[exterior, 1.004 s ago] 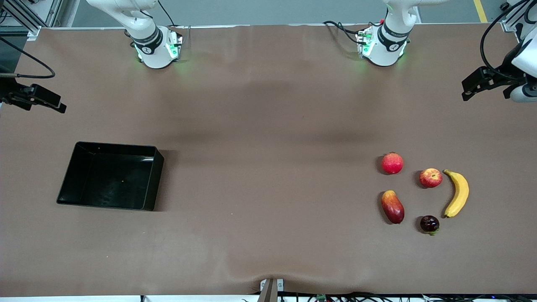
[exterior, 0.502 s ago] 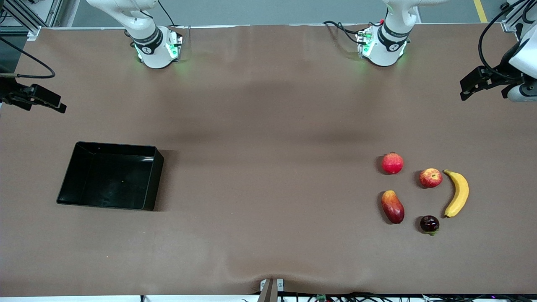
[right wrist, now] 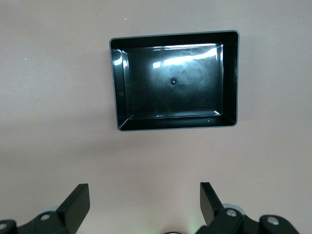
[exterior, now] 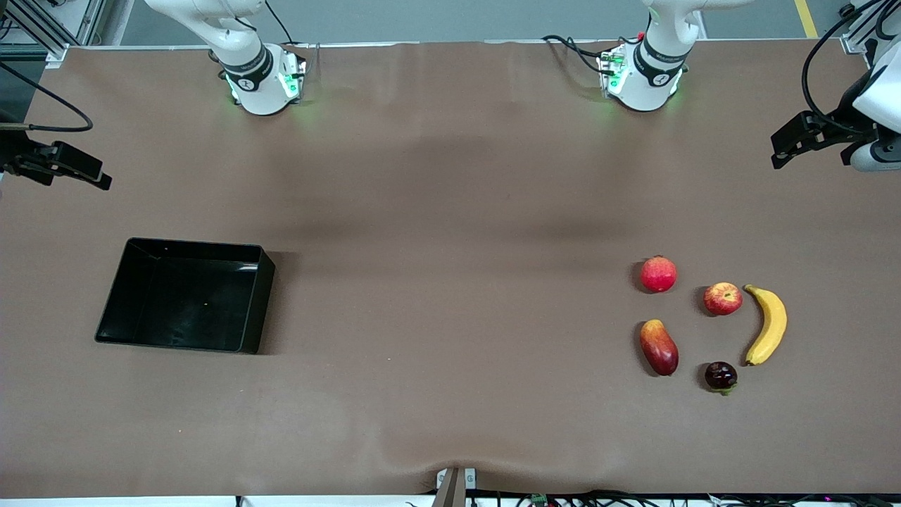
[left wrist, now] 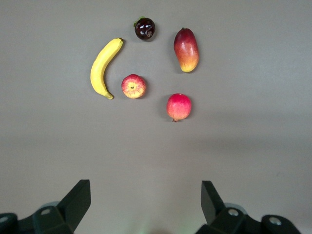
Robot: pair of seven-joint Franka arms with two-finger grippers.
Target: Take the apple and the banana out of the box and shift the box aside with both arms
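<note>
Front view shows you the box (exterior: 184,294) empty at the right arm's end; apple (exterior: 723,298) and banana (exterior: 768,324) lie on the table at the left arm's end. Its glossy, stiff walls look slippery, so pinch opposite rims. Left gripper (left wrist: 146,202) and right gripper (right wrist: 145,202) hang open, empty; both arms are mostly cropped.

box (exterior: 184,294): black plastic, glossy, with bright glints on its smooth floor
table (exterior: 450,211): brown matt covering, smooth, slightly rippled at the edge farthest from the front camera
banana (exterior: 769,324): smooth yellow skin, dull sheen
apple (exterior: 723,298): smooth red skin, yellowish streaks
arms (exterior: 246,63): white glossy shells, black caps
</note>
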